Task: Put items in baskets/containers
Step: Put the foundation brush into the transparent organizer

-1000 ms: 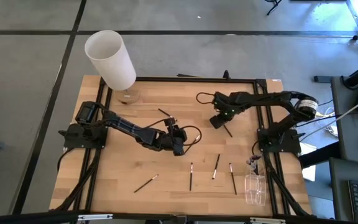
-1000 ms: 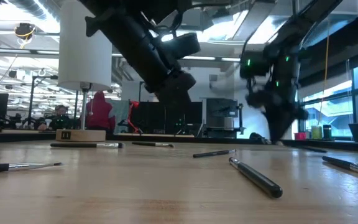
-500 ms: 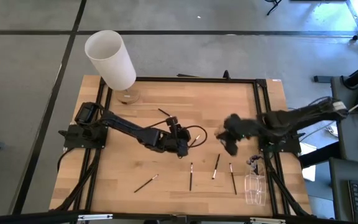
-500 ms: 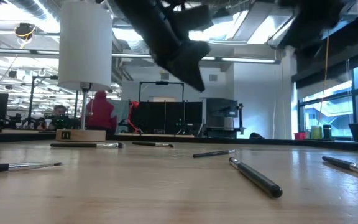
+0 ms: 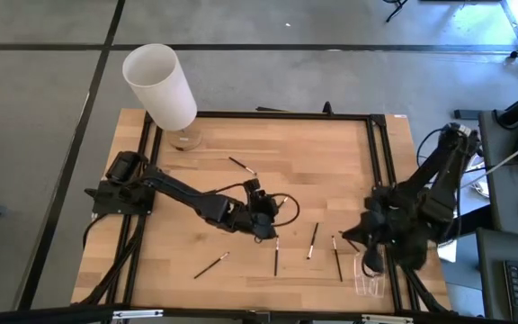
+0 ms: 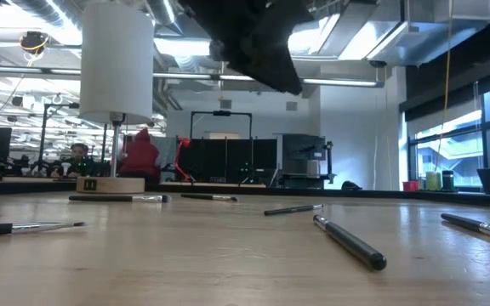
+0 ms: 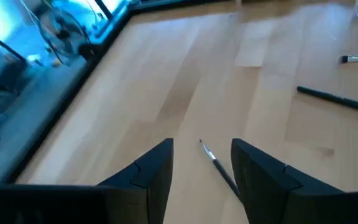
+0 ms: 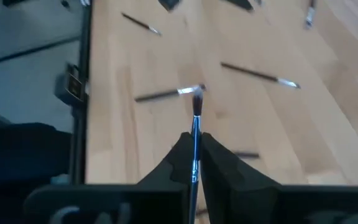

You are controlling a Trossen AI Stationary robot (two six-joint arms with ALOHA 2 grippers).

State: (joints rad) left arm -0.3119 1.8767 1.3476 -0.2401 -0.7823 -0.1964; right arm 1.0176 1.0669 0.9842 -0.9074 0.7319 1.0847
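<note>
- One brush [image 8: 196,118] is clamped in the shut fingers of the right gripper [image 5: 372,256], which hangs right over the clear holder [image 5: 370,279] at the near right corner of the table [image 5: 331,144].
- Change: a second ago this gripper was on the far side of the table, well away from the holder and down on a brush there. That spot is now bare wood, so the lift and carry look complete.
- Judgement: only the drop into the holder remains for this brush. The holder is hard to see, so I cannot tell how well the brush lines up with it.
- Four loose brushes [image 5: 336,257] lie on the wood just beside the holder, spreading away towards the left arm's side.
- Left gripper [image 7: 202,146], farther from the holder than those, has crept closer to them. Its fingers stand apart, well above the next brush [image 7: 219,171], nothing gripped yet.
- Another brush [image 5: 239,165] lies farther off.
- Farthest from the holder, in the opposite corner, stands a white lamp [image 5: 160,85].
</note>
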